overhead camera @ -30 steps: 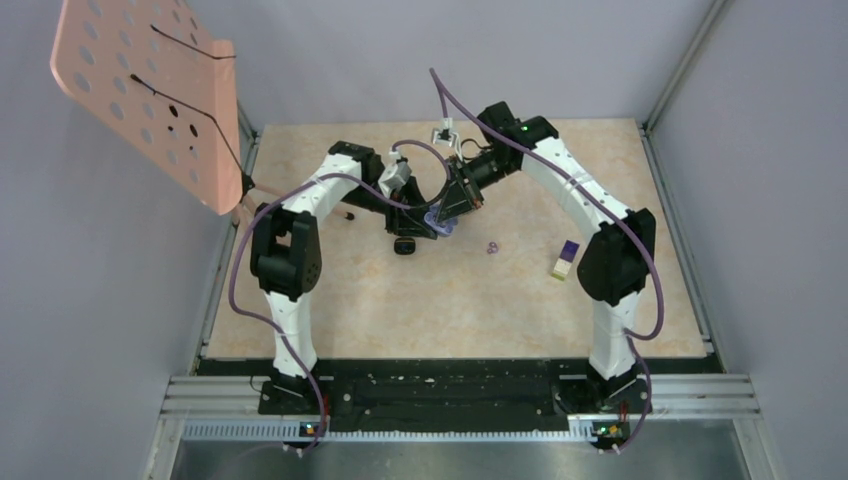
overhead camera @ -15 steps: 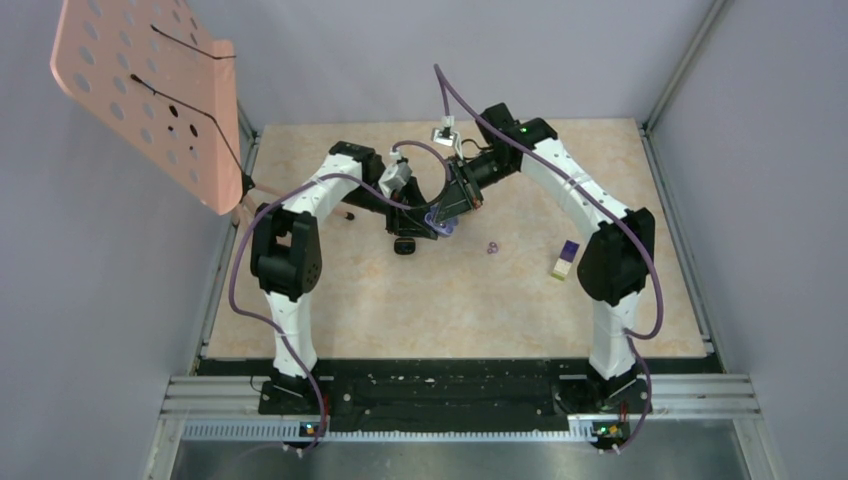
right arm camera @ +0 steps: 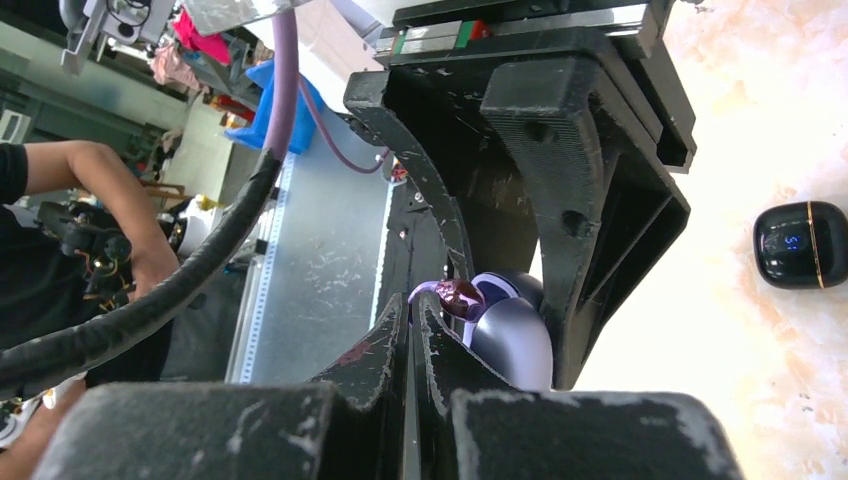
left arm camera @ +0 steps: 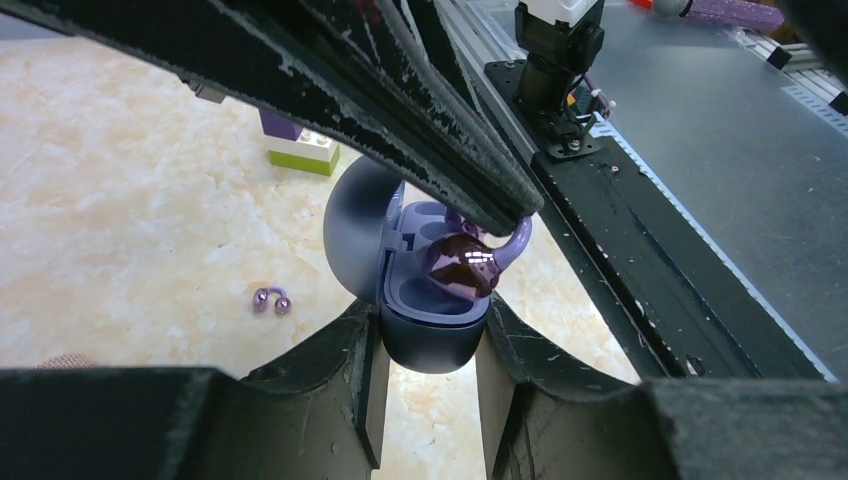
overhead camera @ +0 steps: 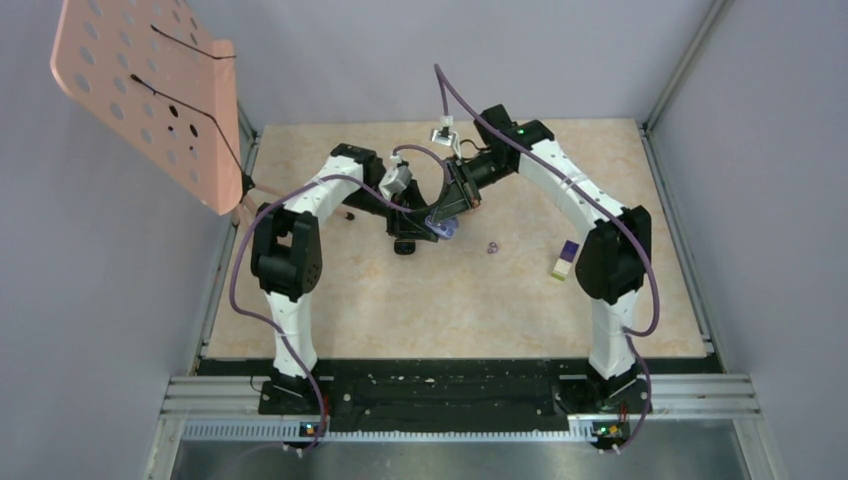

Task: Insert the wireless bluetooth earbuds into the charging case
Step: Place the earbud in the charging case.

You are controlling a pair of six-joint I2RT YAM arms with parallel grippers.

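Top external view: meeting over the far middle of the table [overhead camera: 350, 300] with both arms. Pinching the charging case [overhead camera: 445, 229] in the left claw [overhead camera: 428, 231], up off the surface. Nosing in from above with the right claw [overhead camera: 449, 214]. Just to the right, lying flat: a loose earbud [overhead camera: 491, 247]. Further right, a purple, cream and green block [overhead camera: 565, 260]. Close by the left claw, a black case [overhead camera: 404, 246].

Left wrist view: clamped on the charging case low on both sides, lid swung open, wells showing. Right at the mouth, held by its hook at the tips of the right claw: a glossy pinkish-purple earbud [left arm camera: 462, 268]. Brushing the rim or just clear of it? Cannot tell. Not seated, by the look of it.

Right wrist view: tips pressed tight together on the earbud's stem, nothing else between them. Rounded shell of the charging case just beyond.

Judging from all this: midway through putting in the first earbud. Next, probably: ease down and turn into the matching well, let go only once settled, hold the charging case steady throughout. After that, over to the loose earbud on the table.
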